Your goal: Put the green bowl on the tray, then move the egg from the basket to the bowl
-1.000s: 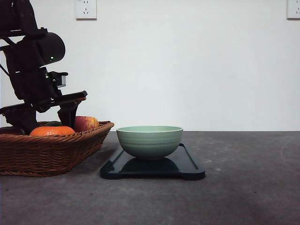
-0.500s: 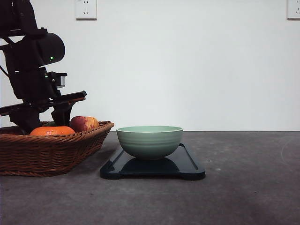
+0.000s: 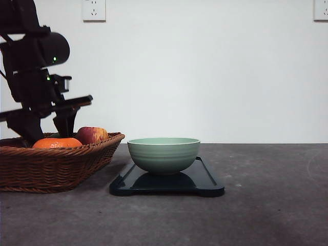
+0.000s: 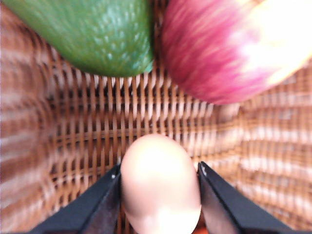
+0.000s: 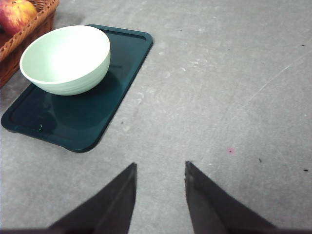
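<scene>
The green bowl (image 3: pixel 163 154) (image 5: pixel 67 58) stands upright on the dark tray (image 3: pixel 205 179) (image 5: pixel 119 87), in the middle. The wicker basket (image 3: pixel 56 166) (image 4: pixel 146 112) is left of the tray. My left gripper (image 3: pixel 47 125) (image 4: pixel 158 169) hangs over the basket, shut on a pale egg (image 4: pixel 158 187) that sits between its black fingers (image 4: pixel 105 197), a little above the weave. My right gripper (image 5: pixel 160 165) is open over bare table to the right of the tray, holding nothing.
In the basket lie a red apple (image 3: pixel 92 135) (image 4: pixel 229 48), an orange (image 3: pixel 56 143) and a green avocado (image 4: pixel 92 34), close around the egg. The grey table (image 3: pixel 266 195) stretches right of the tray. A white wall stands behind.
The left arm has risen slightly over the basket across the three front frames. Bowl and tray have not moved.
</scene>
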Tool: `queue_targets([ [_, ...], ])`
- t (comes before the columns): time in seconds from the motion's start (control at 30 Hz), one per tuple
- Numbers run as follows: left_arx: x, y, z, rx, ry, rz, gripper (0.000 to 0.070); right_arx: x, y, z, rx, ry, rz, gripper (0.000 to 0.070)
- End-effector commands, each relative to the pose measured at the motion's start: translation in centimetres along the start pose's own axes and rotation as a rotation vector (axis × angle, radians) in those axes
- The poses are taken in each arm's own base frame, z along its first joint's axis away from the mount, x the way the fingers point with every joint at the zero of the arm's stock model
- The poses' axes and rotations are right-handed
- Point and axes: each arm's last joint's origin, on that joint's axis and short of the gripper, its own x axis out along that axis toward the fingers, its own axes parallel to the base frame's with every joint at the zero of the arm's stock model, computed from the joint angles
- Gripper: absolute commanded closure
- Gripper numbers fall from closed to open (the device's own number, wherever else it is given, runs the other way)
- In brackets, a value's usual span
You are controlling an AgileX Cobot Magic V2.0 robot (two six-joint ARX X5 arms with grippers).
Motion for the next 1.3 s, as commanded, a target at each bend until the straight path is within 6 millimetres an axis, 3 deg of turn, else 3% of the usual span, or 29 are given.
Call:
queue_targets([
  [0.0,-1.2,-0.3,0.5,0.010,-0.039,-0.004,0.0528,-0.1,0.1,0.2,0.004,-0.009,0.005,0.0506],
  [0.37,-7.7,-1.0,0.0,0.069,-0.169,-0.049,0.0528,-0.1,0.1,0.3,0.004,-0.010,0.006,0.0506],
  [0.63,-11.6,-3.5,0.3,0.156,-0.387,-0.220,0.0525,-0.1,0.1,0.3,0.004,-0.012,0.007,0.0506],
  [0.97,-10.9,-8.9,0.3,0.303,-0.488,-0.382,0.0524,-0.1,0.1,0.3,0.004,-0.014,0.007,0.0506],
  [1.27,-7.1,-13.5,-0.3,0.418,-0.514,-0.365,0.0524,-0.1,0.1,0.3,0.004,-0.015,0.008,0.0506],
])
